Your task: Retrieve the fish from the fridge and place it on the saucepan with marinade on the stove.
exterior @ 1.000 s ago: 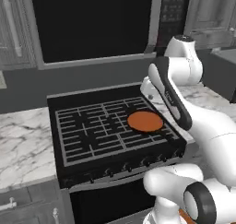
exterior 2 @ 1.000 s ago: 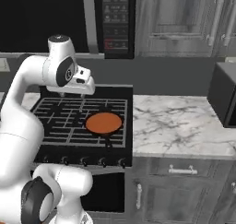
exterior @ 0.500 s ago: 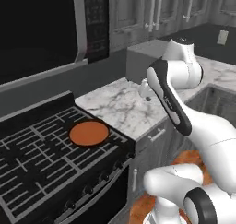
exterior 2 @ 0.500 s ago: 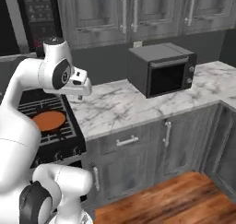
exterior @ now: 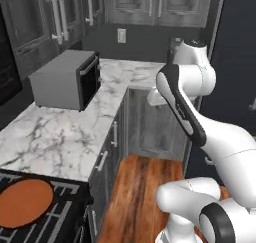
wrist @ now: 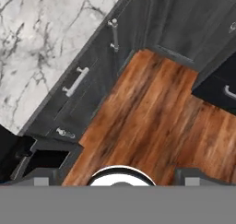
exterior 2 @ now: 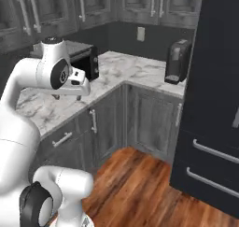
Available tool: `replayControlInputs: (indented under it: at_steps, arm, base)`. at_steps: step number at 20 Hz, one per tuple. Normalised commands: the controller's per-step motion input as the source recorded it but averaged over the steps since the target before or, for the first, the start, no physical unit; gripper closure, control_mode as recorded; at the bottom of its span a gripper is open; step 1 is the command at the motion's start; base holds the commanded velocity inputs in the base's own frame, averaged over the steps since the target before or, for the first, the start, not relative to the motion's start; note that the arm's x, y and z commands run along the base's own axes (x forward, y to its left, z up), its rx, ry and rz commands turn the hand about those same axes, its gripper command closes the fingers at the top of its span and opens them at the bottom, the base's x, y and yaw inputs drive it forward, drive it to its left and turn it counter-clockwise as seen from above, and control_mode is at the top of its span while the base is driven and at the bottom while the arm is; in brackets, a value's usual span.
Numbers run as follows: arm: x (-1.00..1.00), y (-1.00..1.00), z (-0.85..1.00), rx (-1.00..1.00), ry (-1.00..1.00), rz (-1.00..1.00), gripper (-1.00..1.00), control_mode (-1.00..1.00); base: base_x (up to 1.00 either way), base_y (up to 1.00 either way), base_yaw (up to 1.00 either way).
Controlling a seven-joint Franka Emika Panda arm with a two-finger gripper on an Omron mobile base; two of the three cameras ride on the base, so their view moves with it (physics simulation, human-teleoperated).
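Note:
The tall black fridge (exterior 2: 217,76) stands at the right with its doors shut; its dark side (exterior: 237,62) also edges the left base view, and a drawer front (wrist: 220,87) shows in the hand view. The fish is out of view. The saucepan with marinade (exterior: 24,202), a flat orange-brown disc, lies on the stove (exterior: 60,222) at the bottom left corner. My gripper (exterior 2: 67,97) hangs open and empty over the cabinet fronts beside the marble counter, far from both. Its fingertips (wrist: 40,176) stand wide apart above the wooden floor.
A grey microwave (exterior: 67,79) sits on the marble counter (exterior: 55,137). A dark coffee machine (exterior 2: 178,60) stands on the counter next to the fridge. Dark cabinets with grey handles (wrist: 76,81) line the corner. Wooden floor (exterior 2: 140,184) lies between the counter and the fridge.
Both base views have swung right with the base: the stove and disc slid to the lower left edge, and the corner counter and fridge came into view. The arm keeps its pose, jaws open.

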Motion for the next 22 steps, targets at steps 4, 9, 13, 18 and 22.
replayControlInputs:
  at_steps: [4, 9, 13, 18, 22]
  arm:
    - [0.00, 0.00, 0.00, 0.00, 0.00, 0.00, -1.00, 1.00]
    - [0.00, 0.00, 0.00, 0.00, 0.00, 0.00, -1.00, 1.00]
    - [0.00, 0.00, 0.00, 0.00, 0.00, 0.00, -1.00, 1.00]
    - [0.00, 0.00, 0.00, 0.00, 0.00, 0.00, -1.00, 1.00]
    - [0.00, 0.00, 0.00, 0.00, 0.00, 0.00, -1.00, 1.00]
  base:
    - [0.00, -0.35, -0.81]
    - [0.00, -0.77, -0.52]
    - [0.14, -0.76, -0.29]
    - [0.62, -0.53, -0.02]
    - [0.65, -0.38, 0.10]
